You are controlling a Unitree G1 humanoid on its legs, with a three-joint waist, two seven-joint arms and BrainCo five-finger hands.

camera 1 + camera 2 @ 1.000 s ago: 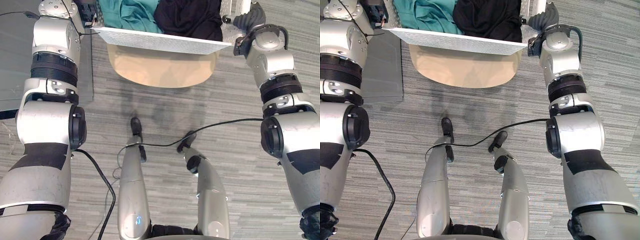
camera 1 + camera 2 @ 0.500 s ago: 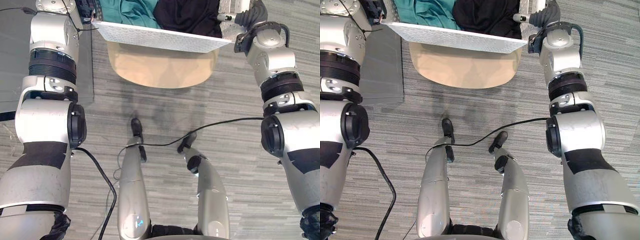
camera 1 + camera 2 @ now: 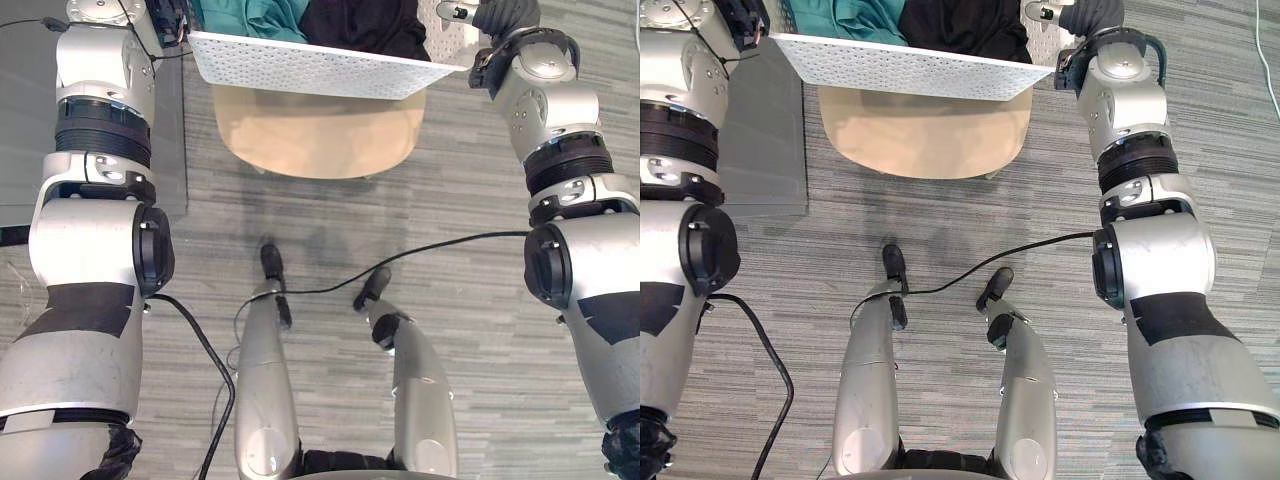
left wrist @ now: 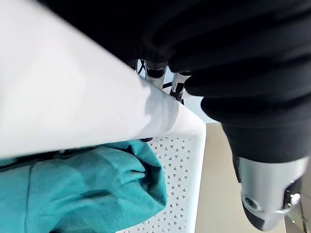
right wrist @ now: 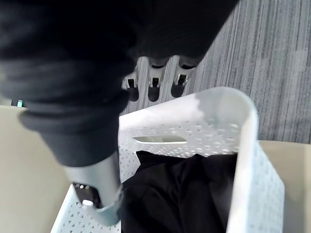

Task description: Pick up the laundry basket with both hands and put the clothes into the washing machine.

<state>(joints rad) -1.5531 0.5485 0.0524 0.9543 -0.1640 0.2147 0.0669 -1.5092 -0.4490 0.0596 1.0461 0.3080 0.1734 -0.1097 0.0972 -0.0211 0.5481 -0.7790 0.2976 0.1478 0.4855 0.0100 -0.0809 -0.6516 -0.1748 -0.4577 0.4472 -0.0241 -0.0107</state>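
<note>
A white perforated laundry basket [image 3: 310,68] hangs between my two hands above a beige seat, at the far edge of the eye views. It holds a teal garment [image 3: 250,14] on the left and a black garment [image 3: 362,20] on the right. My left hand [image 3: 168,22] grips the basket's left end; in the left wrist view its fingers [image 4: 155,74] curl over the white rim [image 4: 73,111], with the teal garment [image 4: 82,189] below. My right hand [image 3: 505,12] grips the right end, fingers [image 5: 151,82] outside the end wall [image 5: 243,160], thumb inside by the black garment [image 5: 184,189].
A beige rounded seat or low table [image 3: 320,135] stands on the grey striped carpet directly under the basket. A flat grey panel [image 3: 765,130] lies on the floor to the left of it. Open carpet extends to the right.
Both hands have carried the basket up and away from me. More of its near perforated wall now faces me and less of the clothes shows. The beige seat has stayed put.
</note>
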